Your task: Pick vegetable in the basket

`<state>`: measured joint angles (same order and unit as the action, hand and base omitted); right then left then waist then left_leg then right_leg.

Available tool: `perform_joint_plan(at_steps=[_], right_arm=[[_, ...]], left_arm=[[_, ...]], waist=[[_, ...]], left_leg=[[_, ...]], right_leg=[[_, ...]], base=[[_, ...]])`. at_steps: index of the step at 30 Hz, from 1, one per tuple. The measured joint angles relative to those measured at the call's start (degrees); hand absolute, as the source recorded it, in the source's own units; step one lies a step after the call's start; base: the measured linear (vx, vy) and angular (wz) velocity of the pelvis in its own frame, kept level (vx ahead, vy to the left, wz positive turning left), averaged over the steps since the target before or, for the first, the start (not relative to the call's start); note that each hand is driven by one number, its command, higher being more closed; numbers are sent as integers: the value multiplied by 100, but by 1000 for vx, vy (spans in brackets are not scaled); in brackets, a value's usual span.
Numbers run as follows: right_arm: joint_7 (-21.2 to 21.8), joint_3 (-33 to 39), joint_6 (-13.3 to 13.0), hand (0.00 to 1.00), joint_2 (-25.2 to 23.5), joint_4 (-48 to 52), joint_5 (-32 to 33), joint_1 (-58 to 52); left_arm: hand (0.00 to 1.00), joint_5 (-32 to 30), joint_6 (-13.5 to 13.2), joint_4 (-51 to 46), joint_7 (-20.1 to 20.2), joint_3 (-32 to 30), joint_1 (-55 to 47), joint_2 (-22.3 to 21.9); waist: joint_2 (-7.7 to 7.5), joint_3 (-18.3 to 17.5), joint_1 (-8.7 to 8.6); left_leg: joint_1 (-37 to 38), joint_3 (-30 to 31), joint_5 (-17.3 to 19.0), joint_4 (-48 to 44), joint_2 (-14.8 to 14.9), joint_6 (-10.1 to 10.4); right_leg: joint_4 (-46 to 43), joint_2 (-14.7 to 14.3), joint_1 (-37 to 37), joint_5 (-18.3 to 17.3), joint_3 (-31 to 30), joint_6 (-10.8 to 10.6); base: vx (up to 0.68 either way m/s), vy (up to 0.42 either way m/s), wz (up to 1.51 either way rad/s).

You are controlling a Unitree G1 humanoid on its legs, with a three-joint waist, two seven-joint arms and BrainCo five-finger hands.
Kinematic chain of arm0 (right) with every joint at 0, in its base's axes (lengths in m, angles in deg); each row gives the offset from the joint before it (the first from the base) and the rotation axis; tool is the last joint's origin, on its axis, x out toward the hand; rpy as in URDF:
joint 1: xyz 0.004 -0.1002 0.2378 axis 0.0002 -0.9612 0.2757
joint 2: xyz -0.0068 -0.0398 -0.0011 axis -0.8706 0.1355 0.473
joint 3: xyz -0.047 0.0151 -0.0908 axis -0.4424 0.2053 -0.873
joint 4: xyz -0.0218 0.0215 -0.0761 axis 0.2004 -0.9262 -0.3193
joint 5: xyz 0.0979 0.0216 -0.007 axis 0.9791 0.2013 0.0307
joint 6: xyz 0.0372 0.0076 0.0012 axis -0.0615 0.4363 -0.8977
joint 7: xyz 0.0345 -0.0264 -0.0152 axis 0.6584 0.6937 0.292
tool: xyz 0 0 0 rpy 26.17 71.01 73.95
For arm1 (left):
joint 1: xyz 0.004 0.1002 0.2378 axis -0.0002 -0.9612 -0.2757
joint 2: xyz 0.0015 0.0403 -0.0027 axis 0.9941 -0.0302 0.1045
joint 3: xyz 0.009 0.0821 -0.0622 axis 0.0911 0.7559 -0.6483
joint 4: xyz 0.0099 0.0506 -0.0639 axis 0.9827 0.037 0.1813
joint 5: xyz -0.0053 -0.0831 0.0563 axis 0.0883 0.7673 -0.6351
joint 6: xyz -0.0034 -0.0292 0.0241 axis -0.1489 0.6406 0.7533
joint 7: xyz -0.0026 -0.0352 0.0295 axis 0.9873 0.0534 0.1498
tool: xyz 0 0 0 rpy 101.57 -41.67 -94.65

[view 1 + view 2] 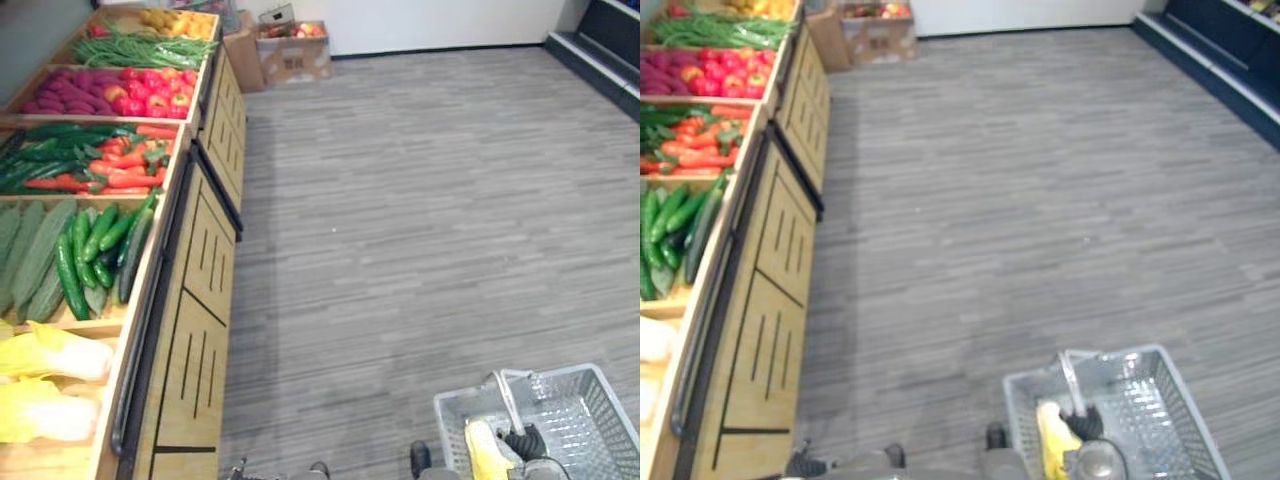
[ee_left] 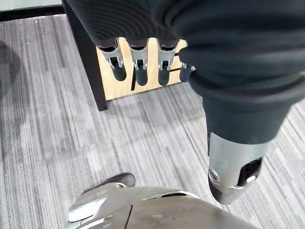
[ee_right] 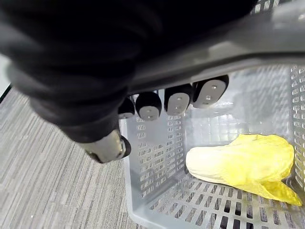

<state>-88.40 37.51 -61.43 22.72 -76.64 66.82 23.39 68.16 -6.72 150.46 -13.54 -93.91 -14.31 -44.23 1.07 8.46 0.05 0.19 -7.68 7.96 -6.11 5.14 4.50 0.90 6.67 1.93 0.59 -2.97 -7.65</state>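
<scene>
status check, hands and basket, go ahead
Left hand open, empty. Right hand shut on basket handle. One yellow cabbage lying in the basket. Vegetable stand on the left.

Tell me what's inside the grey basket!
A yellow cabbage lies on the basket floor, nothing else showing. The right hand, curled round the handle, covers part of the floor, so that bit can't be checked.

Floor (image 1: 430, 200) beyond basket (image 1: 585, 405) wide open. Wooden stand (image 1: 205, 270) well left of basket closes that side. Inside basket, cabbage (image 3: 238, 164) covers part of bottom, rest free.
</scene>
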Motion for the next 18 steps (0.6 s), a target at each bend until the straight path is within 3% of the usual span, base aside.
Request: perform_joint_plan(at_steps=[7,10,11,12,13,14,16,18], right_arm=[[19,11,0,100,-27,-12,1,42],[11,251,1,100,-54,-16,2,19],[0,282,1,100,-59,2,1,22],[-18,295,4,100,-123,122,1,-39],[-36,293,6,100,-179,211,1,-103],[-90,295,19,100,-330,384,2,-246],[-103,299,22,100,-478,543,5,-461],[-98,301,22,100,-647,711,9,-534]], left_arm=[[0,1,-3,3,3,92,4,76],[0,2,-2,8,4,193,5,134],[0,1,-2,11,5,281,0,152],[0,1,-5,-8,8,346,4,225],[0,10,-2,-13,8,369,6,258],[0,15,5,-31,7,366,-2,290],[0,22,6,-131,2,274,-20,241],[0,72,39,-216,-3,168,-3,223]], waist=[[-111,1,24],[-141,-3,20],[-167,30,1],[-192,54,-31],[-310,121,-50],[-300,176,-138],[-350,168,-133],[-378,173,-106]], left_leg=[[1,-124,62,61,-117,-43],[20,-115,394,-239,-171,-180],[48,-106,510,-367,-165,-247],[143,-82,596,-511,-224,-280],[202,-45,671,-607,-277,-316],[351,95,810,-823,-309,-434],[424,140,974,-931,-295,-531],[436,204,1101,-975,-259,-556]], right_leg=[[-121,68,175,-62,-103,-102],[-1270,150,527,-530,-145,-287],[-2303,125,952,-589,-146,-254],[-3547,141,1456,-512,-220,-139],[-4033,163,1633,-395,-287,37],[-4901,118,1902,36,-510,163],[-5365,-5,2080,35,-697,166],[-5210,-150,2324,-422,-596,252]], base=[[37,26,-8],[64,57,-2],[7,60,3],[14,70,12],[59,80,42],[94,75,47],[112,72,28],[154,38,8]])
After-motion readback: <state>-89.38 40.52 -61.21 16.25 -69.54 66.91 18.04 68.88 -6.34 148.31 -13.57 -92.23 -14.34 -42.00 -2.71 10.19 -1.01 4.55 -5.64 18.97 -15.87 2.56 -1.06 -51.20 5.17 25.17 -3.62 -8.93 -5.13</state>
